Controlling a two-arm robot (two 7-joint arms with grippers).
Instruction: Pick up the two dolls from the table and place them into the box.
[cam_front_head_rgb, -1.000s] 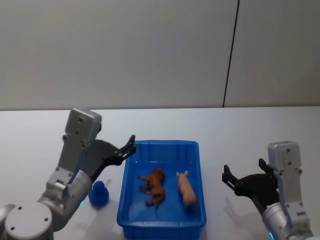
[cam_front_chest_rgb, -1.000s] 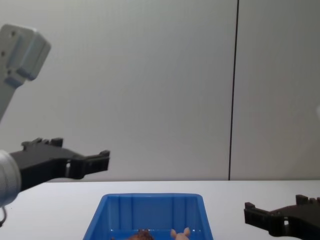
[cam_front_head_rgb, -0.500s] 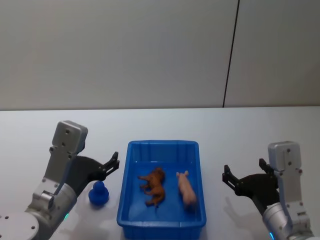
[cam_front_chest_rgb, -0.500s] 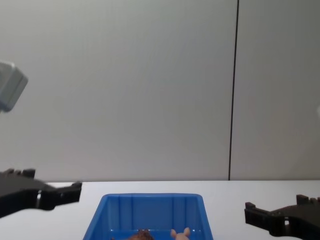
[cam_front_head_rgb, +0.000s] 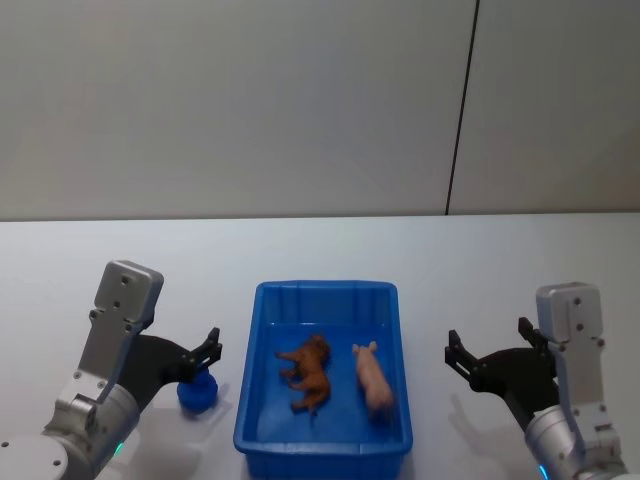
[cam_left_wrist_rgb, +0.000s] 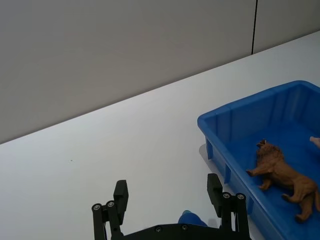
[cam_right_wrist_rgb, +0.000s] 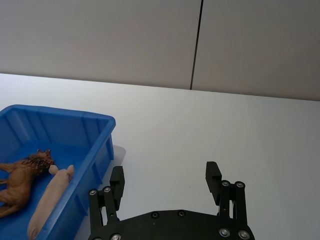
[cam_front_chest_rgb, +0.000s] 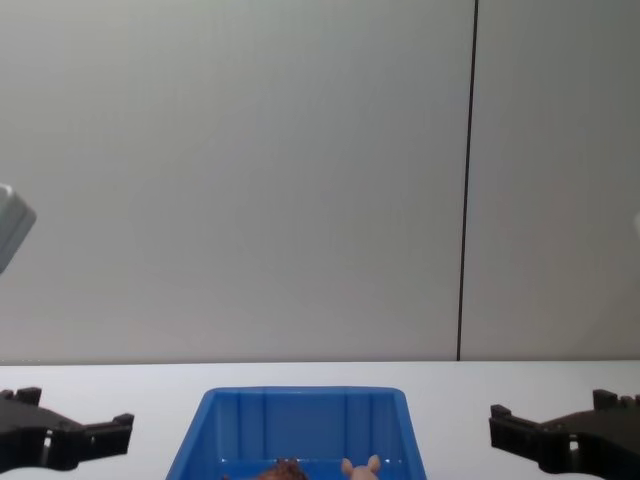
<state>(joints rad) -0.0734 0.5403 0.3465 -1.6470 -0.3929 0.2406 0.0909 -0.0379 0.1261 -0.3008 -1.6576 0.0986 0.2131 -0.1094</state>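
Now both claws are spread wide and hold nothing: left claw (cam_front_head_rgb: 207, 347) left of the box (cam_front_head_rgb: 322, 296), right claw (cam_front_head_rgb: 487, 352) on its right; brown doll (cam_front_head_rgb: 307, 371) and pink doll (cam_front_head_rgb: 374, 379) lie inside, on the bench (cam_front_head_rgb: 480, 260)

A: Non-task items. Small blue object (cam_front_head_rgb: 198, 388) on the worktop, left of the bin, just beside it but apart.
B: Shape?
A: Rounded knob on a wider base, head view. In the left wrist view only its top (cam_left_wrist_rgb: 192, 218) shows; the rest is hidden.
B: Same blue as the bin?
A: Close, a little darker.
B: Background?
A: Plain grey wall (cam_front_head_rgb: 230, 100) behind the worktop's far edge. One thin dark vertical seam (cam_front_head_rgb: 461, 110) right of centre, running from the top down to the worktop line. Chest view shows the same seam (cam_front_chest_rgb: 466, 180).
B: Markings on the wall?
A: None discernible.
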